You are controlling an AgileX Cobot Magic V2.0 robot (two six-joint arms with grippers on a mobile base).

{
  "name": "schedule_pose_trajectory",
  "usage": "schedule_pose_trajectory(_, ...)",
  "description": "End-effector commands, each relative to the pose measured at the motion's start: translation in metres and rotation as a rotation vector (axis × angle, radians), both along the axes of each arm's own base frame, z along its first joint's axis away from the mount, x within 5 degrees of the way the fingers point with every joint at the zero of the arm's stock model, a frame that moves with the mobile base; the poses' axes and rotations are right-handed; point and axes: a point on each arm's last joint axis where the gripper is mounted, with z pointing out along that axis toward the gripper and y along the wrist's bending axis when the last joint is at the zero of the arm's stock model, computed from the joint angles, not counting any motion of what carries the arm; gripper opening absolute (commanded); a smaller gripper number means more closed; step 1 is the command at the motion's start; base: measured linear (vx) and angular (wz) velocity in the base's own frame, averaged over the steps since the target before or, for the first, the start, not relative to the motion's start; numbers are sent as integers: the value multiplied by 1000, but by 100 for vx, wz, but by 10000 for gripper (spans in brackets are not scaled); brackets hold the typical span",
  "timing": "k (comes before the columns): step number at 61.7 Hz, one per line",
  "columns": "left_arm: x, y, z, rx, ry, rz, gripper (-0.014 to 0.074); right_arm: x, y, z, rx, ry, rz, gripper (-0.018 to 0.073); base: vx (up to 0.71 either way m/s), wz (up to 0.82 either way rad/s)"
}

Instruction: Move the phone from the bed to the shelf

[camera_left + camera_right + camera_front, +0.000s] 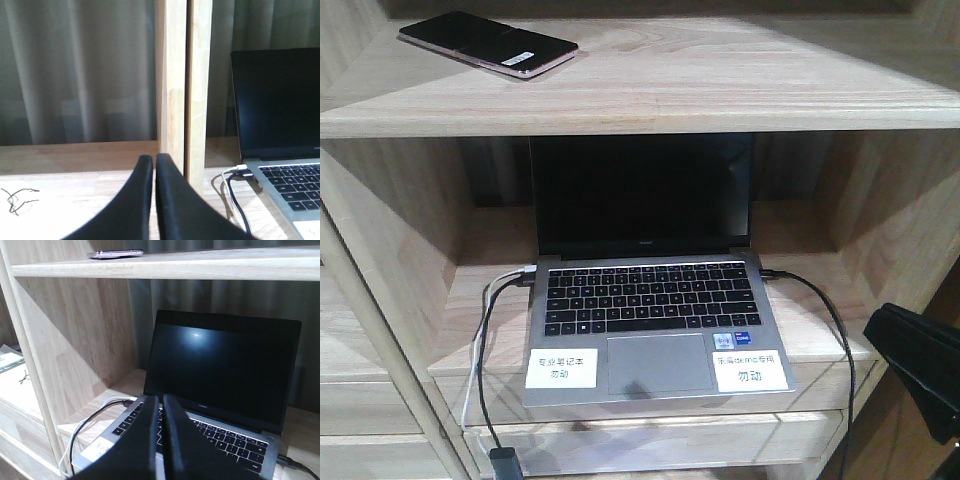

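Note:
The black phone (488, 45) with a pinkish edge and a small white sticker lies flat on the upper board of the pale wood shelf (720, 85), at its left end. From the right wrist view only the phone's thin edge (116, 254) shows on the shelf board (200, 265). My right gripper (160, 400) is shut and empty, below the phone's board, in front of the laptop. My left gripper (154, 160) is also shut and empty, facing a shelf upright (182, 90). In the front view a black arm part (920, 365) sits at the right edge. The bed is out of view.
An open grey laptop (650, 320) with a dark screen stands in the compartment under the phone, with white labels on its palm rest. Cables (485, 340) run from both its sides down over the board's front. Grey curtains (80, 70) hang behind the shelf.

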Motion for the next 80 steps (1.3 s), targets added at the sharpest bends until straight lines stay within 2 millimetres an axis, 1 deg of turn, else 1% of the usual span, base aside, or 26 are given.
schedule_pose_trajectory(1, -2, 0, 16, -18, -107, 3, 1, 2, -2, 11, 22, -32, -33, -5, 0, 0)
schedule_pose_trajectory(37, -2, 0, 16, -18, -107, 3, 1, 2, -3, 10, 23, -20, -40, -5, 0, 0)
schedule_pose_trajectory(45, -2, 0, 16, -18, -107, 3, 1, 3, -4, 7, 1, -4, -59, -5, 0, 0)
schedule_pose_trajectory(59, -2, 0, 16, -18, -107, 3, 1, 5, -9, 5, 16, 40, -114, -5, 0, 0)
schedule_pose_trajectory(80, -2, 0, 16, -18, -107, 3, 1, 6, -11, 7, 36, 22, -141, -5, 0, 0)
